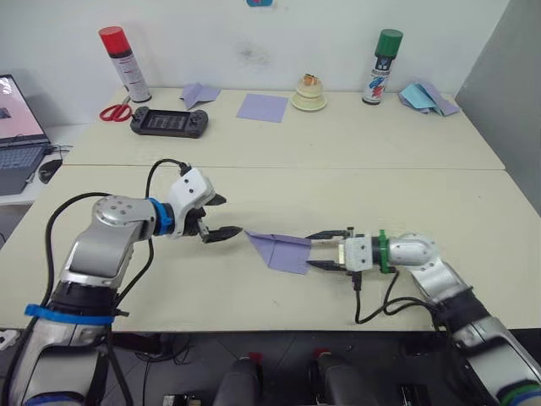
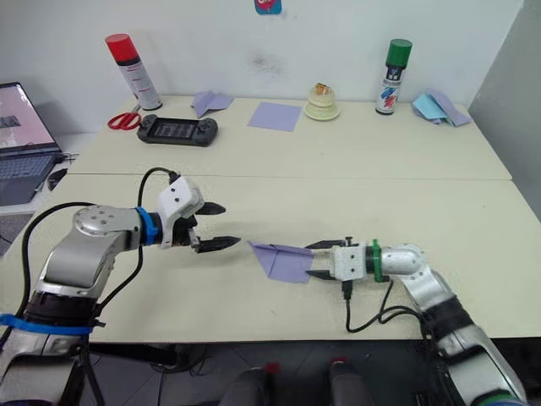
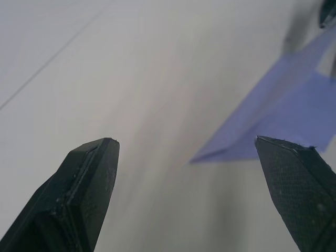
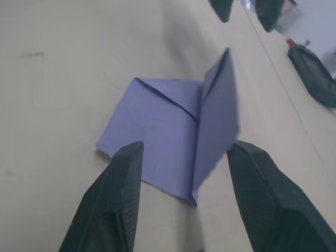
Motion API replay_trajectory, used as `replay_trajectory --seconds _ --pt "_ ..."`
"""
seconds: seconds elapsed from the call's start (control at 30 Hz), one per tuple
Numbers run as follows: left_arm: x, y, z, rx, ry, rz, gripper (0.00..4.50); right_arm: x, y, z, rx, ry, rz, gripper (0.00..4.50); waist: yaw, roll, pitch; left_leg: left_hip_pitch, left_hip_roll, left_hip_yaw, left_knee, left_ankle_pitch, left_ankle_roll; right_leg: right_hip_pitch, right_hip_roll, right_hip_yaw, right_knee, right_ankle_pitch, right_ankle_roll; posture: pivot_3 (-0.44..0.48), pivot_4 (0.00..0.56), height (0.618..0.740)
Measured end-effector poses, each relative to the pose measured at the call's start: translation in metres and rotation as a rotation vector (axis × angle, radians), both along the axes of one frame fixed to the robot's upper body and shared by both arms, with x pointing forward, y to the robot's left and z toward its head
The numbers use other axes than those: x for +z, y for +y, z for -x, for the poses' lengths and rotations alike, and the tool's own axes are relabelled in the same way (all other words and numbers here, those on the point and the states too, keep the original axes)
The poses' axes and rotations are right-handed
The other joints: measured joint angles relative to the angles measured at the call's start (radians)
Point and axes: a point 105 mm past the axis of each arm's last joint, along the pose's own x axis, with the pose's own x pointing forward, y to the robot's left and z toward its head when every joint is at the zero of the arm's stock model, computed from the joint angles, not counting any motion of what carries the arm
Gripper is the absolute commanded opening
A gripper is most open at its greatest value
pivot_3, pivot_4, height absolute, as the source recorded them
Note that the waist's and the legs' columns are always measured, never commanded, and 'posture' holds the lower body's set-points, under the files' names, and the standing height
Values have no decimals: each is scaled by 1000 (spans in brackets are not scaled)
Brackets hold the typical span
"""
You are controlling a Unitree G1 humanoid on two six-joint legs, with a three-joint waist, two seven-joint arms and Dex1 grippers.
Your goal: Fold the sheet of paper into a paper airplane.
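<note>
Head views: left gripper (image 1: 218, 218) reaching in low, jaws spread, tips just short of the paper airplane (image 1: 281, 249) nose. Right gripper (image 1: 319, 250) stretched flat along the table (image 1: 279, 152), jaws spread around the tail end. Left wrist view: 2 fingers (image 3: 86, 189) wide apart, pointed nose between. Right wrist view: raised fold upright, flat wing on the table.

On the desk (image 1: 254, 186) the folded paper airplane (image 1: 281, 249) lies between the open left tool (image 1: 221, 218) and the open right tool (image 1: 319, 250).
</note>
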Motion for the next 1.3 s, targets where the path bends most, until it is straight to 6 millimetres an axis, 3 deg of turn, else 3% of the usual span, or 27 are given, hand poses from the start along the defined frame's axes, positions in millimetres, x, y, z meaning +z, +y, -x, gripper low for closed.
replay_trajectory --seconds 0.03,0.1,0.17,0.23,0.33,0.43,0.53,0.67,0.83,1.07,1.17,1.3 --pt "2 -4 -3 -4 -3 23 4500 9 0 2 -15 25 -31 2353 0 0 0 0 0 0 0 0 0 0 0 0 0 0 0 0 150 740" --pt "8 -17 -7 -25 -10 80 3952 32 2 2 -76 102 -162 2224 -3 0 0 1 0 0 0 0 0 0 0 0 1 0 0 0 150 740" --pt "9 -29 -12 -43 -12 119 3345 53 7 -6 -149 174 -303 1782 -7 0 0 2 1 0 0 0 0 0 1 0 2 0 0 0 150 740" --pt "3 -38 -16 -47 7 136 2768 60 12 -17 -222 244 -380 1124 -8 0 0 3 1 0 -1 0 0 0 2 0 2 0 0 0 150 740" --pt "-16 -46 -15 -65 57 117 1804 47 18 -31 -310 305 -352 13 -6 0 0 1 1 0 -1 0 0 -1 2 0 1 0 0 0 150 740" --pt "-33 -49 -9 -81 99 96 889 23 32 -39 -371 394 -343 0 -7 0 0 0 1 1 -1 0 0 -2 1 1 0 0 0 0 150 740" --pt "-54 -49 -2 -88 136 47 16 -5 53 -30 -363 483 -279 0 -6 0 0 -1 1 1 -1 0 0 -2 1 1 0 0 0 0 150 740" --pt "-74 -49 5 -96 147 0 16 -39 58 -14 -364 556 -178 0 1 0 -1 0 -1 0 0 0 0 -1 0 0 1 0 0 0 150 740" --pt "-79 -50 5 -88 128 -10 16 -42 48 -13 -366 502 -128 0 1 0 -6 4 -1 1 0 0 0 3 0 0 1 0 0 0 150 740" --pt "-78 -42 -1 -92 170 3 16 -38 9 -9 -380 405 -99 0 -3 0 -9 4 0 1 0 0 0 2 2 0 1 0 0 0 150 740" --pt "-76 -36 -5 -79 205 23 0 -23 4 -5 -320 294 -98 523 -6 0 -9 4 0 1 -1 0 0 2 3 0 1 0 0 0 150 740" --pt "-74 -35 -9 -114 210 -8 0 -18 -7 4 -233 104 -16 1955 -6 0 -9 3 0 1 -1 0 0 2 3 0 0 0 0 0 150 740"
